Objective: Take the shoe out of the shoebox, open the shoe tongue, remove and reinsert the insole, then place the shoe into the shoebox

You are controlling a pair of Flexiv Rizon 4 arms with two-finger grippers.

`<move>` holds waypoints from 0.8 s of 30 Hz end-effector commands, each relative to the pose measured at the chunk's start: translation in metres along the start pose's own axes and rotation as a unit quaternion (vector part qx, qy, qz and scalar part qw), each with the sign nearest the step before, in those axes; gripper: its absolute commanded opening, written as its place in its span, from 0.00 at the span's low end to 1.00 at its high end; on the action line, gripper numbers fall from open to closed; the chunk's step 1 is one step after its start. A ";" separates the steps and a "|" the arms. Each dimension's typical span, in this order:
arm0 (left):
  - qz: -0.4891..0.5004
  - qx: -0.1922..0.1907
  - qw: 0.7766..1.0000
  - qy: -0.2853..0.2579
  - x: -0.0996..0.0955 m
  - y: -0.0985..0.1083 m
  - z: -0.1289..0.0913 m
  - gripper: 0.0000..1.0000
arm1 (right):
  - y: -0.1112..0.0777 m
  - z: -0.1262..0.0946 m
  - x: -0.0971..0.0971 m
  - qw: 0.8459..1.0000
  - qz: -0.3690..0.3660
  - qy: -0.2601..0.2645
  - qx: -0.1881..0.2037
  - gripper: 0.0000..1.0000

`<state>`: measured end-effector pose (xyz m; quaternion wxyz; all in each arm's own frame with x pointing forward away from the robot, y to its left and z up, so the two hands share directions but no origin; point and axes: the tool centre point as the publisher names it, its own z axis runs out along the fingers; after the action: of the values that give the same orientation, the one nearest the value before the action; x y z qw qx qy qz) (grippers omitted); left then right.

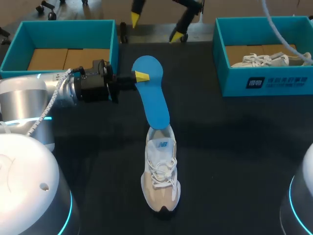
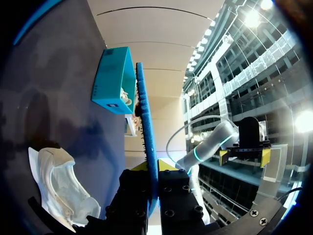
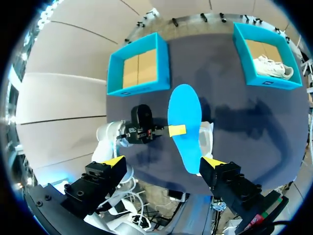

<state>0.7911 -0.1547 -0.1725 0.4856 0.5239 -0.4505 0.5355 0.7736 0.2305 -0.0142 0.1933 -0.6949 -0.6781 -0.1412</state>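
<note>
The blue insole [image 1: 152, 98] is pinched flat between the fingers of the left gripper [image 1: 142, 76], which is brought in from the left side and clamps it near its far end. In the left wrist view the insole [image 2: 145, 122] is seen edge-on, running straight ahead out of the clamping fingers. Its long axis is laid almost in line with the shoe [image 1: 160, 176], which is set sole-down on the table [image 1: 234, 147] with its toe toward the robot. The insole's near end is held in the air, clear of the shoe's mouth (so the coming move is judged to run along that axis). The right gripper [image 3: 164, 161] is held high above the table, its fingers spread wide with nothing between them, so the left arm is much the nearer. The insole's near tip is neither inside the shoe nor resting on the tongue, as the opening is seen clear of the insole in the left wrist view.
</note>
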 end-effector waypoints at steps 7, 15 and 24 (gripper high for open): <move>0.000 0.001 1.000 -0.001 0.000 0.001 0.000 0.00 | -0.004 0.013 -0.028 0.953 -0.012 0.303 0.004 1.00; 0.000 0.001 1.000 -0.001 0.000 0.001 0.000 0.00 | -0.003 0.023 -0.040 0.931 -0.002 0.365 0.006 1.00; 0.000 0.001 1.000 -0.001 0.000 0.001 0.000 0.00 | -0.002 0.035 -0.063 0.902 -0.022 0.431 0.009 1.00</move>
<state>0.7911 -0.1547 -0.1725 0.4856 0.5239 -0.4505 0.5355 0.7696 0.1987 -0.0658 0.3303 -0.6337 -0.6384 -0.2860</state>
